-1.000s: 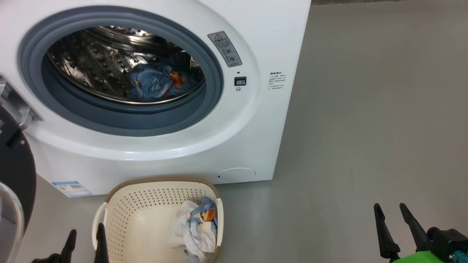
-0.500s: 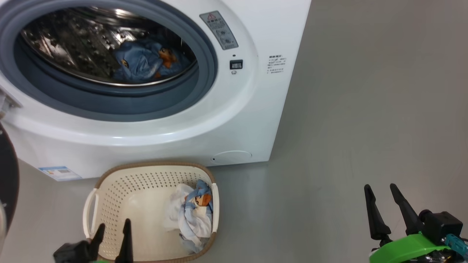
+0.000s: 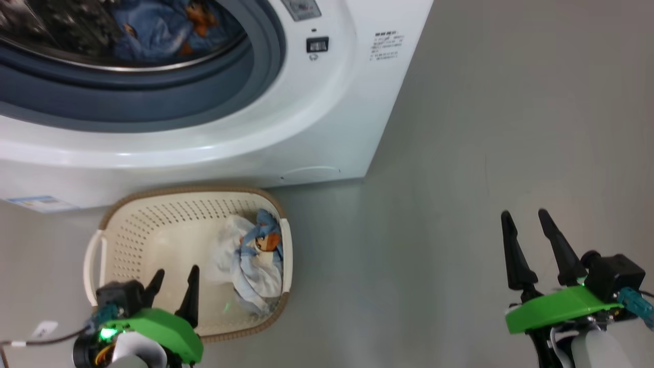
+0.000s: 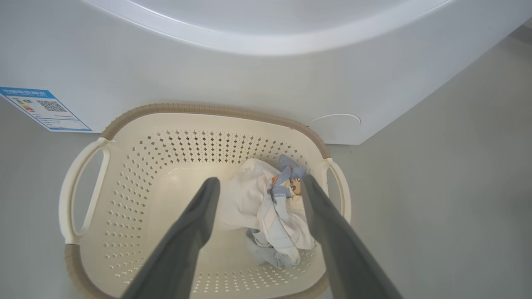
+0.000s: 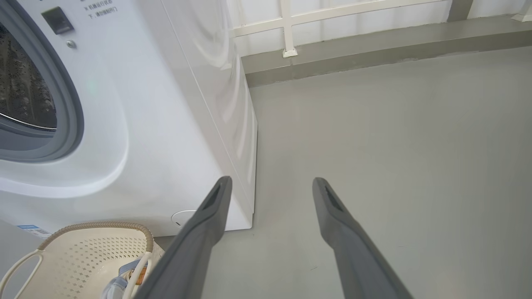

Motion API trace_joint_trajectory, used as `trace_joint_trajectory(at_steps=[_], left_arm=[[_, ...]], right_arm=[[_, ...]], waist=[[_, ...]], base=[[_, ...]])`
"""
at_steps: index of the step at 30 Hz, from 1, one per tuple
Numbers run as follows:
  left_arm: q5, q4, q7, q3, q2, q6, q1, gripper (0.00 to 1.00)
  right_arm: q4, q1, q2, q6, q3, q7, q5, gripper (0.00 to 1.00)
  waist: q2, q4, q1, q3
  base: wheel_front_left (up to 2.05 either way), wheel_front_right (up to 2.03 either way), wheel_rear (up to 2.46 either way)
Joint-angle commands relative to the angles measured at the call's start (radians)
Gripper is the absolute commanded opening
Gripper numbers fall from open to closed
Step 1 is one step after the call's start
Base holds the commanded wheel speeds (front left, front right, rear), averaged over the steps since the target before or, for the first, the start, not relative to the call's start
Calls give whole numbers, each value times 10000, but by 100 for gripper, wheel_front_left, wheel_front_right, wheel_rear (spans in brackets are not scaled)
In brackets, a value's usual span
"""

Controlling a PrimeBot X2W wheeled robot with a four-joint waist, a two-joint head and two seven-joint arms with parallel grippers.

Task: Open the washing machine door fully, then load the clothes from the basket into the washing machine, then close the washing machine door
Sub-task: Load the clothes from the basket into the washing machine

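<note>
The basket (image 3: 189,190) sits on the floor (image 3: 460,153) just in front of the washing machine (image 3: 327,128), with clothes (image 3: 250,258) bunched at its right side. The left tool (image 3: 177,270) hovers over the basket, wide and empty. The right tool (image 3: 524,213), equally wide and empty, is well to the basket's right.

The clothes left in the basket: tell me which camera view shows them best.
The left wrist view: it looks down into the basket, with the clothes large and clear between the left gripper's open fingers. The head view shows the clothes smaller. The right wrist view catches a sliver of them at its bottom edge.
</note>
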Motion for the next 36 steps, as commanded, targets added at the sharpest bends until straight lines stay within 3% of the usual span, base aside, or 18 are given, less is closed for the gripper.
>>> trace_joint_trajectory(at_steps=[1,21,36], left_arm=[[-131,16,-65,190,340,-15,-253,100],[-2416,2483,-65,-3154,1044,-15,-3265,100],[-4489,2915,71,-5651,1537,-15,-4567,100]], right_arm=[[-264,-217,18,16,290,-118,-74,100],[-533,-1537,99,16,558,-118,130,100],[-106,-2056,100,16,750,-118,157,100]], waist=[[-1,-283,0,743],[-1,-746,0,3062],[-1,-672,0,3942]], base=[[0,0,0],[0,0,0],[0,0,0]])
